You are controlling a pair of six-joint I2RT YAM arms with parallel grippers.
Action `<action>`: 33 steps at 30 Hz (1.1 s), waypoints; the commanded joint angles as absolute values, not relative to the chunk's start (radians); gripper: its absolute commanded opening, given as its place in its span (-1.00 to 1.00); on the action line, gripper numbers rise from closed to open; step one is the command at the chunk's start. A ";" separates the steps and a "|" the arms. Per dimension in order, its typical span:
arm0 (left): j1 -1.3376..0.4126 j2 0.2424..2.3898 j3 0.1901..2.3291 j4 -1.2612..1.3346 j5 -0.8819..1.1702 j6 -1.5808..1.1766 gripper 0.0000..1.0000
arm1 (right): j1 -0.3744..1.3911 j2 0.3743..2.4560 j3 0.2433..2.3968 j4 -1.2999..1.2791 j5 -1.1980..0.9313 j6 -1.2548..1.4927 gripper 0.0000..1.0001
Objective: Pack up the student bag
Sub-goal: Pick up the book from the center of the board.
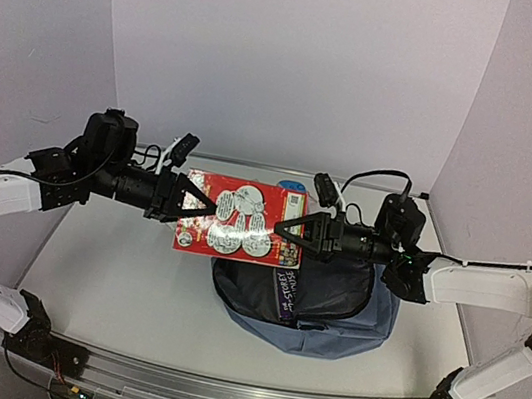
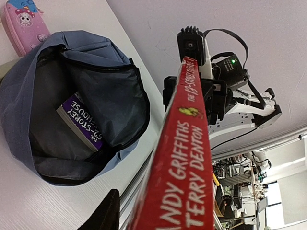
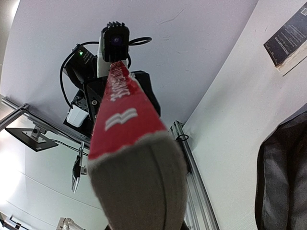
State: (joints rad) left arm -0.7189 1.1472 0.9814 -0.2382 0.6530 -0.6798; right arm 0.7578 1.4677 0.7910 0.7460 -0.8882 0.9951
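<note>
Pale lilac walls closed in a white surface [image 1: 112, 276]. The student bag [image 1: 326, 331] sat on it near the middle, a little to the right, with its mouth gaping upward. Above the bag and offset somewhat to the left, a red book [image 1: 243, 218] hung flat between the two arms, cover up.

The right gripper [image 1: 293, 232] had its jaws clenched on the book's right edge, and in its wrist view the page block came straight out of them. The left gripper [image 1: 188, 199] stood with its jaws about the left edge. Whether they pinched the cover or merely bracketed it could not be told, because its wrist view showed one dark finger [image 2: 108, 211] beside the spine with what looked like a sliver of gap.

Sharing the book between two arms probably kept it level and would let it be tipped to go in edge-first, though the opening looked wider than the cover lying flat. The slack fabric would likely give if nudged, so a steep, centred entry seemed wise.

The overhead view alone placed the book relative to the bag. The left wrist view looked deeper into the dark lining, where a purple book [image 2: 81, 122] lay, and it caught a pink pencil case [image 2: 24, 24] just beside the bag. Only the right wrist view showed a dark book [image 3: 288, 40] lying apart on the surface.
</note>
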 commanded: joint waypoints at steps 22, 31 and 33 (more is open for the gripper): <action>-0.635 1.148 0.797 0.119 0.590 -0.905 -1.00 | 0.717 1.264 0.994 -0.241 -0.129 0.581 0.97; -0.624 1.184 0.778 0.154 0.609 -0.948 -1.00 | 0.521 1.168 0.848 -0.364 -0.090 0.620 0.97; -0.624 1.181 0.775 0.151 0.608 -0.950 -1.00 | 0.488 1.144 0.823 -0.372 -0.088 0.621 0.97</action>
State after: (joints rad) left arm -0.6292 1.1889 0.7749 0.0329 0.5793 -0.9243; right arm 0.5422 1.2066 0.8675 -0.3009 -0.1290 0.6277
